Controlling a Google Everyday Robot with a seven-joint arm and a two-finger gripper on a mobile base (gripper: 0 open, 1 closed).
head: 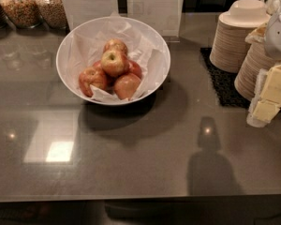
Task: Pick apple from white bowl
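Note:
The white bowl, wide and lined with crumpled white paper, stands on the grey counter at the back left of centre. It holds several apples in a heap. The apple, pale yellow-green with a red blush, lies on top of the heap with its stem dimple facing up. Redder apples lie around and under it. My gripper, with pale yellow pads on a grey-white arm, hangs at the far right edge of the camera view. It is well to the right of the bowl and holds nothing.
Two tall stacks of beige disposable bowls stand on a black mat at the back right, close to my gripper. Glass jars of cereal and upright sign holders line the back. The counter's front edge runs along the bottom.

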